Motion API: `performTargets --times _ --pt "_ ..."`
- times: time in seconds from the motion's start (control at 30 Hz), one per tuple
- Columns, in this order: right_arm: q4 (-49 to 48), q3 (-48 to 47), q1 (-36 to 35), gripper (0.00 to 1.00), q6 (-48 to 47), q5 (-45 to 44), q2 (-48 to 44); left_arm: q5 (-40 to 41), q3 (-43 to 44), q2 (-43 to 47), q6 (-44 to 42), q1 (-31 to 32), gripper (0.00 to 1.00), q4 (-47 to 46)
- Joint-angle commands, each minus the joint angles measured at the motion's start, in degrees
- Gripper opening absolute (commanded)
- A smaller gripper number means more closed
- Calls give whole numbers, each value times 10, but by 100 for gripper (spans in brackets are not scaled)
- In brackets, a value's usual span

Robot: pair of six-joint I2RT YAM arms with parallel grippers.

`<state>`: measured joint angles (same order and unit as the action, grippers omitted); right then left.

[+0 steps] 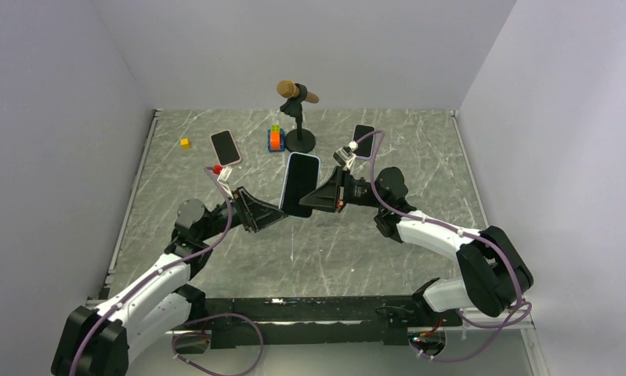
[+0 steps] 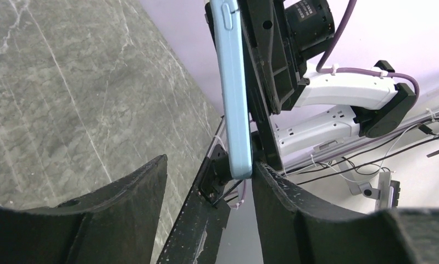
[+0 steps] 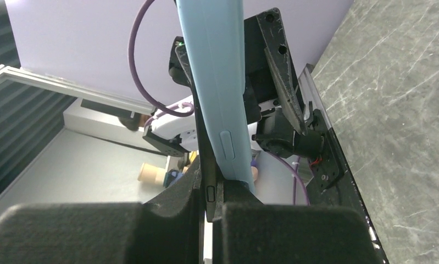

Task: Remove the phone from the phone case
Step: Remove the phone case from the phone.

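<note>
Left of the microphone stand [image 1: 299, 129] and nearer the arm bases, the left gripper [image 1: 276, 213] is raised off the table [image 1: 419, 164]. Its fingers [image 2: 134, 187] are spread wide. In the left wrist view one finger is seen close against the lower end of the phone case [image 2: 233, 93], while the other is kept well apart from it. Whether that near finger is actually touching cannot be told.

Directly in front of the stand, on the base side, the phone [image 1: 298, 186] is held in the air between the two grippers, with its dark screen turned up toward the overhead camera. Its long axis is laid roughly along the line from the arm bases to the stand, slightly tilted.

Right of the stand's line and nearer the bases, the right gripper [image 1: 315, 196] is brought in from the right side of the phone. Its fingers [image 3: 272, 225] are drawn together on the phone's lower part. In the right wrist view a dark strip, seemingly the phone's own edge, is seen going into the narrow gap, while the blue case stops at the finger top.

The phone is judged to be carried by the right arm alone. The case lies toward the left gripper's right-hand finger, so a closing of those fingers on the case end is called for, followed by a pull across the long axis.
</note>
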<state>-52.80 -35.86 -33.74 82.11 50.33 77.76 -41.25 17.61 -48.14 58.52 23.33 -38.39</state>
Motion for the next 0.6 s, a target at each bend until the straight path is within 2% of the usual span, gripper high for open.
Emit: performTargets --times 0.0,0.13,0.3,0.43,0.57 --pt "-56 -20 -4 0 -7 19 -20 -6 51 -27 0 2 59 -25" --pt "-50 -11 -5 0 -14 19 -24 -7 74 -41 -13 2 52 -4" --pt "-49 -4 -7 0 -21 22 -23 -27 86 -69 4 5 39 -38" --pt "-31 -5 -8 0 -34 26 -18 -46 113 -93 -9 14 34 -22" --pt "44 -11 -8 0 -90 23 -26 -46 128 -95 -27 18 11 13"
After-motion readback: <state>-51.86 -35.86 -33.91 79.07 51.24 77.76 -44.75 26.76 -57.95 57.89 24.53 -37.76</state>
